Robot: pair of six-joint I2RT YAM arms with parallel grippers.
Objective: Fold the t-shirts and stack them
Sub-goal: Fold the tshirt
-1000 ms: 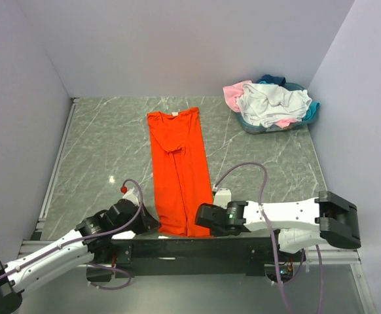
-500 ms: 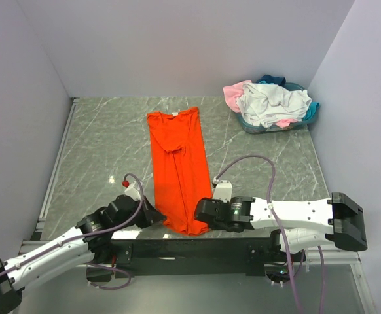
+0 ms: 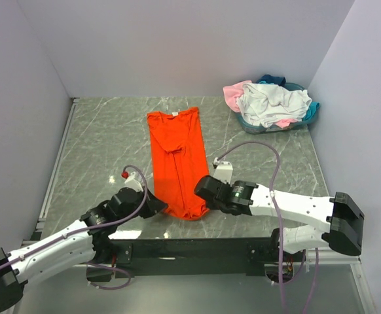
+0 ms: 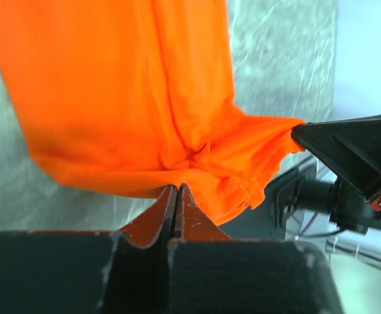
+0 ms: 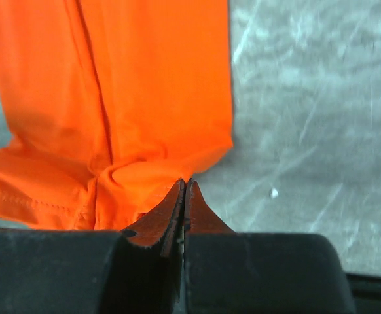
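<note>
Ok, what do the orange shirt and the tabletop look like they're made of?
The orange shirt looks like soft matte knit fabric: it drapes, bunches into wrinkles and shows a stitched hem. The tabletop looks like smooth grey-green marble with pale veins and a faint sheen; it could as well be a marble-print laminate.

Orange t-shirt [image 3: 177,154]: folded lengthwise into one long narrow strip at mid-desk [image 3: 105,150], collar end toward the far wall. I see its near hem bunched and drawn in. White [image 3: 269,104], pale pink [image 3: 233,91] and teal [image 3: 273,80] t-shirts: crumpled together in a heap at the far right corner.
</note>
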